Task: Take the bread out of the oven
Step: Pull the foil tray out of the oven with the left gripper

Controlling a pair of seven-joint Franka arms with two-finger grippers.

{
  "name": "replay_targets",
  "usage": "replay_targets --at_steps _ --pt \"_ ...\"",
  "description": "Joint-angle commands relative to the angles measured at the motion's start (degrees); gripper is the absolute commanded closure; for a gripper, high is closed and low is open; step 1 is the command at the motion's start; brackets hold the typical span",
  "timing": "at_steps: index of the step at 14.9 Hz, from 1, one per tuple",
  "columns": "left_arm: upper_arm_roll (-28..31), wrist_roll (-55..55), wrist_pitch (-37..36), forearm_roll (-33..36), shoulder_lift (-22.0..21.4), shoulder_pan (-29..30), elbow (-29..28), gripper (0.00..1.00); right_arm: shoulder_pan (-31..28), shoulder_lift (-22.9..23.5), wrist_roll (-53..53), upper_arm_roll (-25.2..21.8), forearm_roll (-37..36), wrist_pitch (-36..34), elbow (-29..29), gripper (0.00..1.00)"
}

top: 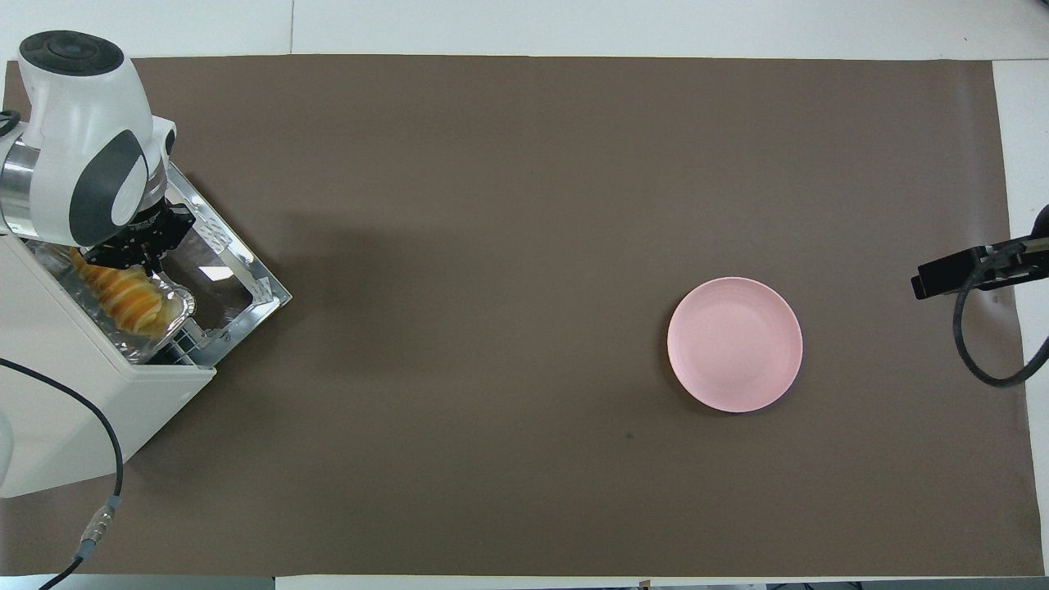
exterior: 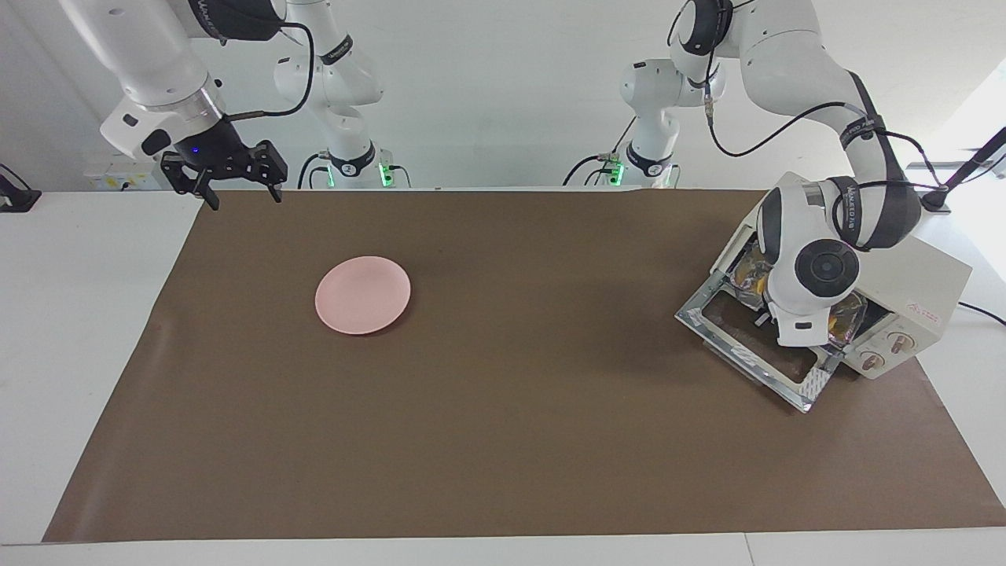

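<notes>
Reaching into the open oven at the left arm's end of the bench with the left end effector, fingertips pinched fully together on what looks like the thin rim of the foil tray rather than on the bread itself. Finding the bread lying in that tray, inside the oven mouth just above the dropped door, not yet taken out. Waiting with the right end effector, fingers spread and holding nothing, above the middle of the bench's edge at the right arm's end. Judging the main risk as tearing or buckling the crinkled foil under a hard pull, leaving the tray and loaf on the rack. Could also tip the tray when dragging it past the rack's front edge by one rim only, rolling the loaf onto the door or the bench. Might snag the tray on the wire rack and shift the whole oven, light as it looks. Should watch the bulky wrist against the oven's top edge while backing out. Would need a regrasp on the loaf to reach the pink plate, well apart toward the right arm's end.
</notes>
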Motion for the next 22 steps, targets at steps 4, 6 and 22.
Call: replay_targets --at_steps 4,6,22 --pt "-0.07 0.72 0.69 1.66 -1.79 0.40 -2.19 1.00 -1.03 -1.11 -0.79 0.81 -0.41 0.00 -1.24 0.00" --pt "-0.07 1.07 0.78 2.10 -1.70 0.14 -1.58 1.00 -1.03 -1.11 -0.79 0.81 -0.50 0.00 -1.24 0.00" --pt "-0.51 1.51 7.19 -5.62 0.84 -11.71 7.03 1.00 -1.03 -1.11 -0.79 0.81 -0.50 0.00 -1.24 0.00"
